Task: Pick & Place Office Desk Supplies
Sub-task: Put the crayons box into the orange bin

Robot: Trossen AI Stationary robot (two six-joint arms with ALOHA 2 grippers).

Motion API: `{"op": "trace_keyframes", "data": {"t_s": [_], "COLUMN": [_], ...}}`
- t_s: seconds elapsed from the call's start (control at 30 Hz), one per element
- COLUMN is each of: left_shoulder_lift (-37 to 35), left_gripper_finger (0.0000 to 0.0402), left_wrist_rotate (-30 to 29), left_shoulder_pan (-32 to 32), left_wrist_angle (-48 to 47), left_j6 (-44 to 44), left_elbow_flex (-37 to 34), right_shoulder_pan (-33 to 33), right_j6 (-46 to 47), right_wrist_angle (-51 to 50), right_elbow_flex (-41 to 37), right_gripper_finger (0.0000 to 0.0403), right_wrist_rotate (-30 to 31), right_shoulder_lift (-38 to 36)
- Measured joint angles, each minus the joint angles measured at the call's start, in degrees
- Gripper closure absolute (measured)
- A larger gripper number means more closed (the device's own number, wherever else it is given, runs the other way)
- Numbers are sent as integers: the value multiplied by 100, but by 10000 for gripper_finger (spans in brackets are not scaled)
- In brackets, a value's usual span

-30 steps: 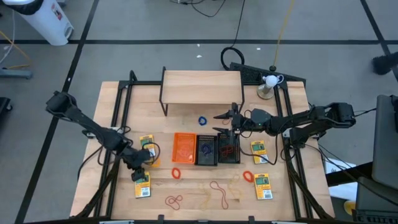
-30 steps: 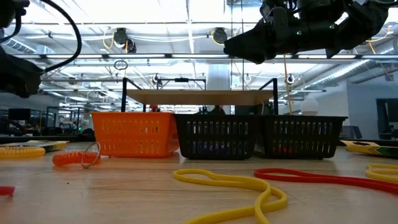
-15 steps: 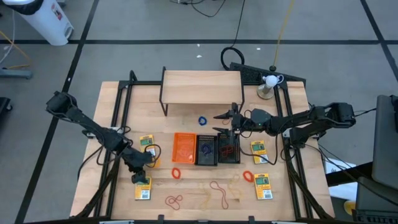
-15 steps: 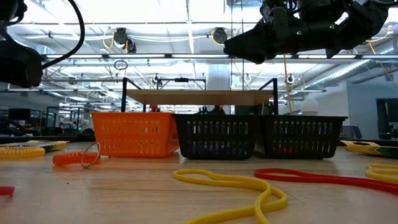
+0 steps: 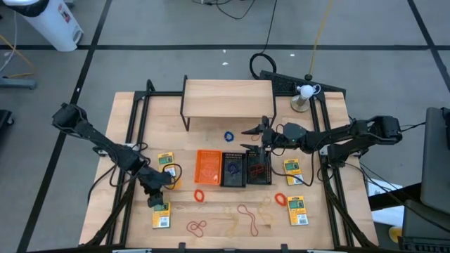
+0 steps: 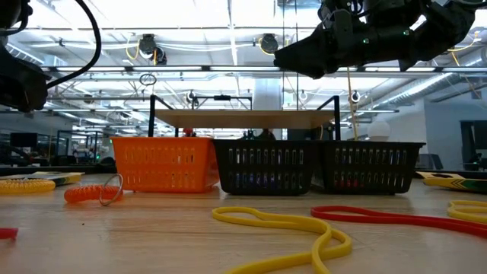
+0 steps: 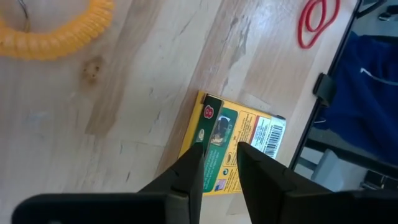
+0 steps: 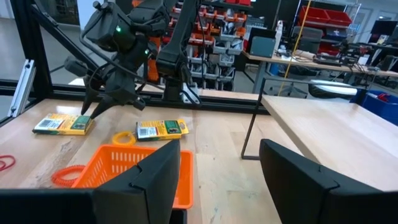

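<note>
The wooden table [image 5: 211, 112] carries a light shelf [image 5: 228, 98] at its far side, and three mesh bins sit in a row at the middle: the orange bin [image 5: 209, 168] on the left, then the two black bins [image 5: 246, 169], probably grouped so either arm can drop things in.

The left arm reaches down to the near-left corner. Its left gripper [image 5: 156, 199] hangs right over a yellow-and-green pack [image 7: 233, 152], fingers spread only narrowly and poised over the pack's far end, apparently lining up for a pinch; nothing is gripped yet. A second pack [image 5: 166, 161] lies further back, beside a yellow coil [image 7: 53, 34].

The right gripper [image 5: 252, 131] hovers above the far edge of the black bins, fingers wide apart and empty, seemingly waiting.

Rubber-band loops [image 5: 242, 214] lie scattered along the near edge, with two more packs [image 5: 295, 190] on the right.
</note>
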Motion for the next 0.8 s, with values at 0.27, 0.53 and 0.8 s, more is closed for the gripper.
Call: {"op": "trace_keyframes", "data": {"t_s": [0.27,0.53,0.8], "left_shoulder_lift": [0,0,0], "left_gripper_finger": [309,309,309], "left_wrist_rotate": [-2,-271,-445], "left_shoulder_pan": [-234,-497,-618], "left_wrist_angle": [-157,-601,-534], "left_j6": [-85,-140,-377], "left_elbow_flex": [2,2,2], "right_shoulder_pan": [0,0,0], "right_j6": [-7,96,120], "right_wrist_angle": [-217,-219,-217], "right_elbow_flex": [0,0,0], "right_gripper_finger": [193,193,193], "right_wrist_rotate": [15,51,62], "right_shoulder_lift": [0,0,0]}}
